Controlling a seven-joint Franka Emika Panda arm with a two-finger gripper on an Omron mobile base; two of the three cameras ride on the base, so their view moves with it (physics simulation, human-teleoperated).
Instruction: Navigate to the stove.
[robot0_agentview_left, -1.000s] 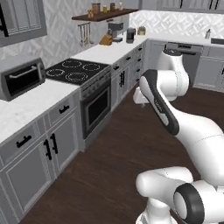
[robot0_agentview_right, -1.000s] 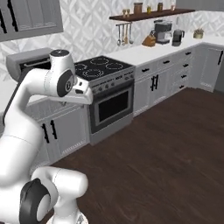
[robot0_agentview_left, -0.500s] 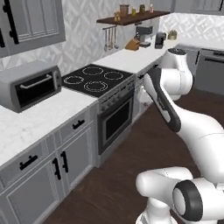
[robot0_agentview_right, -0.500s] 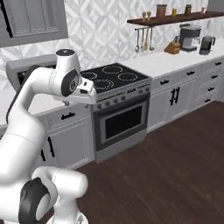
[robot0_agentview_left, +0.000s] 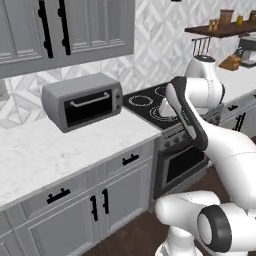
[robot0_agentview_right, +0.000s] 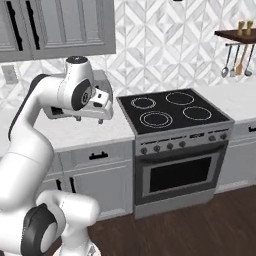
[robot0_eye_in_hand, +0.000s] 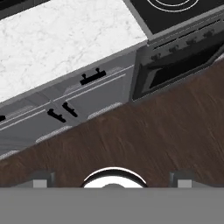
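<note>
I see the stove (robot0_agentview_right: 175, 112) at one o'clock; my gripper (robot0_eye_in_hand: 113, 183) hangs released, empty, over the floor (robot0_eye_in_hand: 144, 140).

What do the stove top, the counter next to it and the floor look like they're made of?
The stove top looks like smooth black glass, flat with white printed burner rings; its front reads as brushed grey steel. The counter seems to be polished white marble or a look-alike, given its faint grey veining. The floor appears to be dark wood planks with visible grain.
</note>
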